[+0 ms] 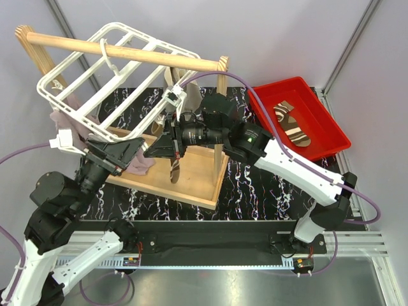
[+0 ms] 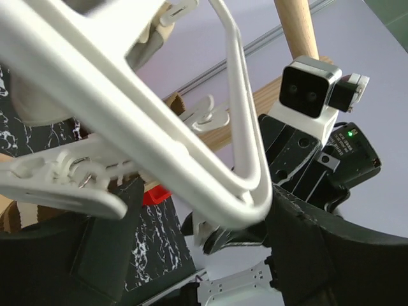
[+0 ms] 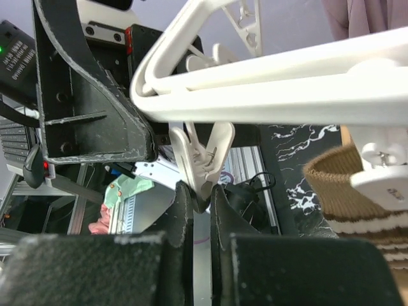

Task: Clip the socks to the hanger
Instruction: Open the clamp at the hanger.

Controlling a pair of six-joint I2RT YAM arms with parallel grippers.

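Right wrist: gripper (image 3: 201, 199) pinches white clip (image 3: 201, 155) beside brown-striped, seemingly ribbed sock (image 3: 331, 176).

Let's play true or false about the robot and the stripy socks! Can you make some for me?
1. A striped sock lies in the red bin. True.
2. Both socks are in the bin. False: the other sock hangs down below the hanger.
3. The right end effector pinches a white clip. True.
4. The hanger lies flat on the table. False: it hangs from the wooden rail.
5. The left end effector is shut tight on a sock. False: it is open, with a corner of the hanger between its fingers.
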